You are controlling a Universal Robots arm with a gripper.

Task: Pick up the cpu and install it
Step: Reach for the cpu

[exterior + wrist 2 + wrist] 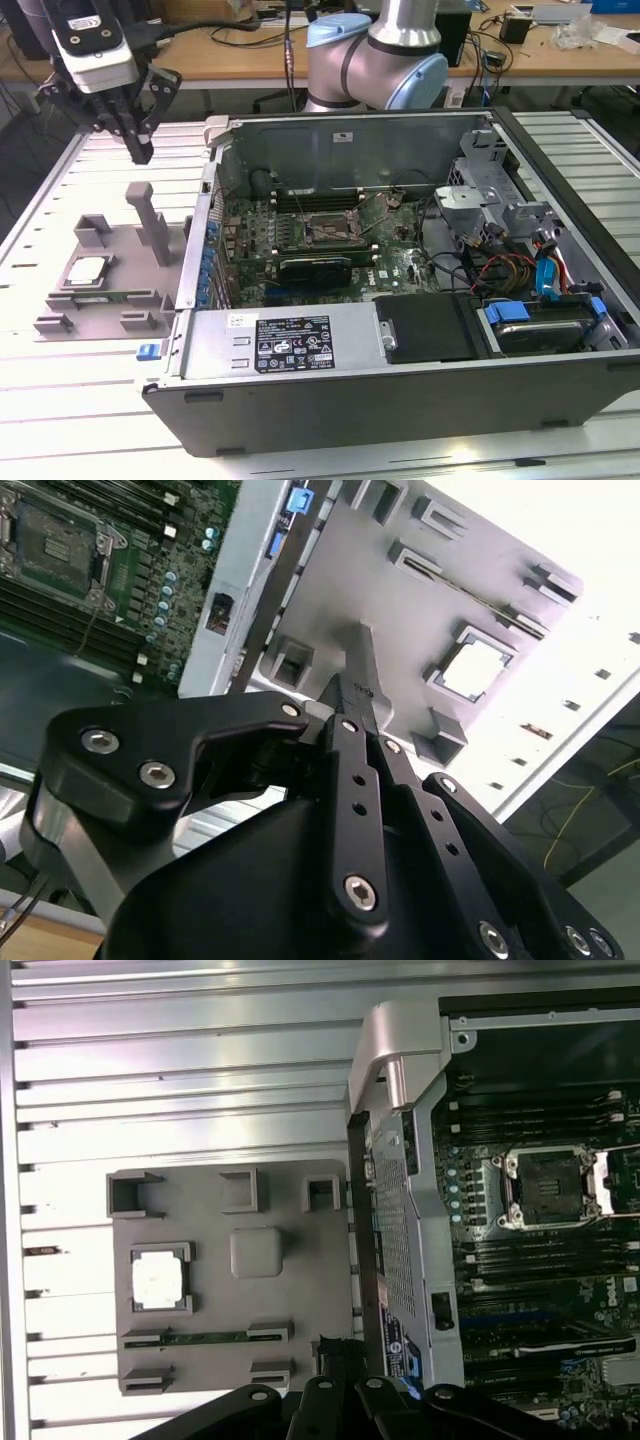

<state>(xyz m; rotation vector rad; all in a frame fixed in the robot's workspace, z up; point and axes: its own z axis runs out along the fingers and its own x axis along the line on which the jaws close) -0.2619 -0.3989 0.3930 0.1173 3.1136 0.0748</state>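
Your gripper [141, 150] hung above the grey fixture tray [125, 268], pincer pressed together and empty, the cpu [88, 270] lay flat in a tray pocket, well apart from it, beside the open computer case [340, 150].

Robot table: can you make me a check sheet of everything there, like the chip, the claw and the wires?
Surface: slatted metal table, holding a grey tray and an open computer case.
Job's things: cpu lies flat in its tray pocket; the socket in the case looks empty.
Clutter: green stick in a tray slot.
Grippers: gripper shut, empty, above the tray.
Cables: coloured wires inside the case.
Surroundings: wooden desks behind.
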